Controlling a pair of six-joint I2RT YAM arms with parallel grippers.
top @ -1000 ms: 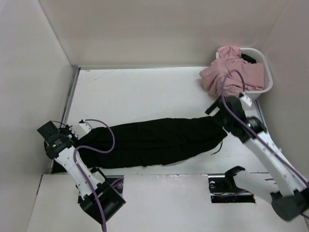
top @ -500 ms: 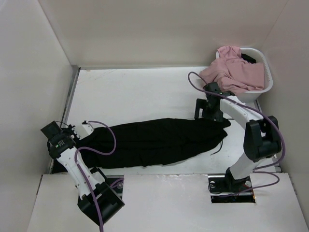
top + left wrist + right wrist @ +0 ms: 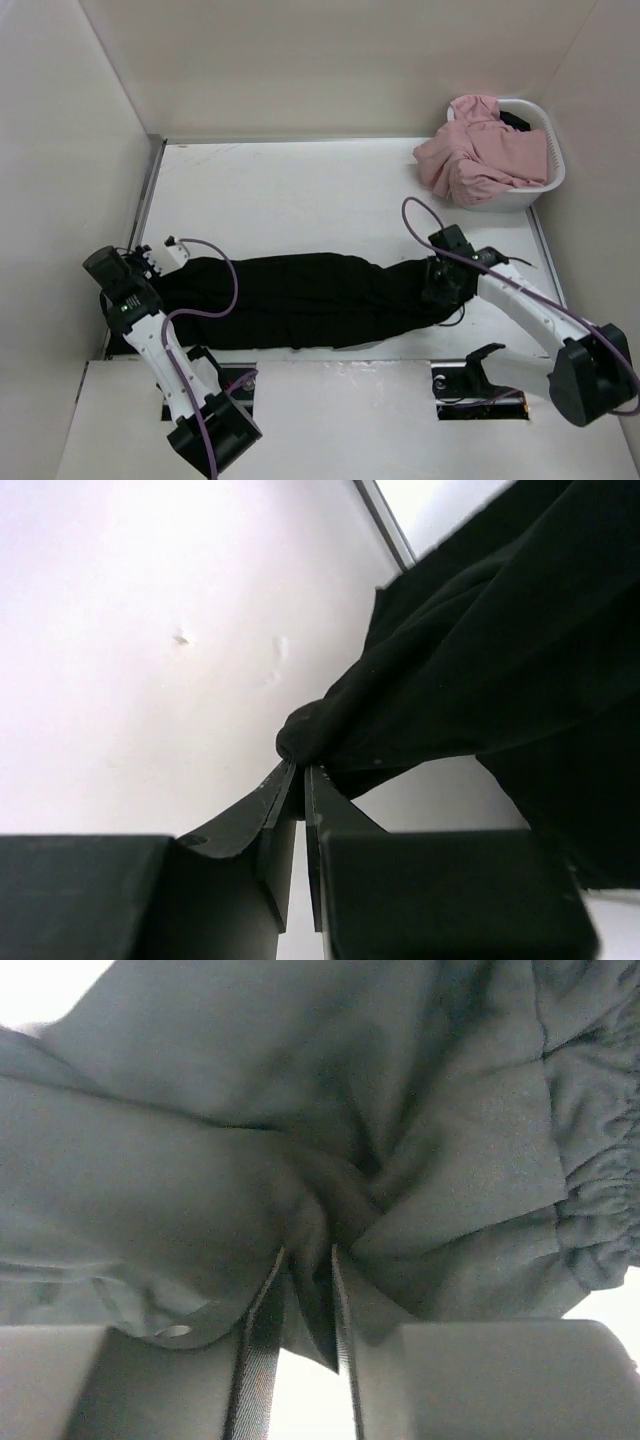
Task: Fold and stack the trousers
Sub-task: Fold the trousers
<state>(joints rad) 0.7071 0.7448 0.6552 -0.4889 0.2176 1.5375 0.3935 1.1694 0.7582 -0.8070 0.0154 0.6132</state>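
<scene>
1. Black trousers lay stretched out long on the white bench, a bit closer to the arms than the white basket.
2. Pink cloth was piled in the basket and hung over its side.
3. The right hand was at the trouser end closest to the basket. Its two fingers were slightly apart, with a bunch of the black cloth between them, near the crinkly waistband.
4. The left hand was at the trouser end farthest from the basket. Its fingers were squeezed together on a small fold of the cloth.
5. Purple cables looped over both arms.
</scene>
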